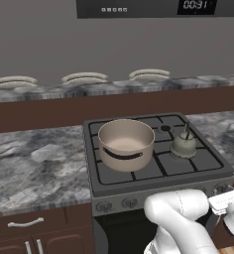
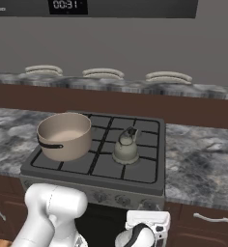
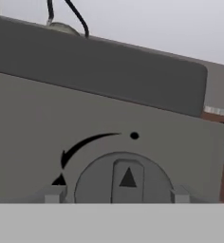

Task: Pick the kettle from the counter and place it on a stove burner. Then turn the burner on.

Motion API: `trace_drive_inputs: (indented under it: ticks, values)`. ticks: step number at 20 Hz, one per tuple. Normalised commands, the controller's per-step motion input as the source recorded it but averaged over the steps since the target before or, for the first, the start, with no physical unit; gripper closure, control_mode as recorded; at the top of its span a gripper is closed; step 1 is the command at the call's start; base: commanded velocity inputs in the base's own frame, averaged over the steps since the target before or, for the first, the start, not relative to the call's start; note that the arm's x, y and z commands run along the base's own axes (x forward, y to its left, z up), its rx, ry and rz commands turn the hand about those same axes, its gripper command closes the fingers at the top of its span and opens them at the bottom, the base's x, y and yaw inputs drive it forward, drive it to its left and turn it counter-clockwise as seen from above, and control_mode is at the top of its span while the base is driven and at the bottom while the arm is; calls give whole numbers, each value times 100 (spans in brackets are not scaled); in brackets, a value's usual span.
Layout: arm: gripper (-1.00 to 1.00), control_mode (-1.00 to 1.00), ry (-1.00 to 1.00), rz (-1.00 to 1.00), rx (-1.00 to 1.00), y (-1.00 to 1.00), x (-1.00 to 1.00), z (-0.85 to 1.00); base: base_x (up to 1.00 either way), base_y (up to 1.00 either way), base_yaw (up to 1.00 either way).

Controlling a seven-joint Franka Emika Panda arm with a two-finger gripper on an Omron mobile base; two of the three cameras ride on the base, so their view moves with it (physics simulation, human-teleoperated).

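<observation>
The kettle (image 1: pixel 183 144) is seen standing upright on the cooktop (image 1: pixel 139 173), over the right-hand front burner (image 2: pixel 127 161) as the right base view gives it, with its thin dark handle arched above the domed lid. It is well off the counter (image 1: pixel 34 168), so the first half of the task can be counted as done: the pick and the placing are behind. Beside it, on the left side of the cooktop, the large tan pot (image 1: pixel 125 144) is parked, apart from the kettle and not touching it.

What is left is the burner. No flame is seen under the kettle in either base view, so the burner is judged not yet lit. The arm is bent low in front of the stove, and the gripper (image 3: pixel 115 197) is brought right up to a control knob (image 3: pixel 126 180) on the front panel. In the hand view the knob is centred between the two finger tips (image 3: pixel 51 197), one at each side of the dial, with a gap left to the knob's rim, so the claw is read as spread and closed on nothing. The knob's pointer is turned upward, toward the dot at one end of the curved arrow, which is taken as the off position. Whether this knob is the one that serves the kettle's burner cannot be settled from so close a view; it is probably one of the right-hand knobs.

A grip on the knob and a turn along the arrow are what remain.
</observation>
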Motion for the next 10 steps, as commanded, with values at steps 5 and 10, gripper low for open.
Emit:
trace_drive_inputs:
  ticks: [5,10]
  values:
    - [100,-100,-27,18,-21,-7,0,97,0,0,0]
    - [100,-100,-25,54,-23,-24,3,63,0,0,0]
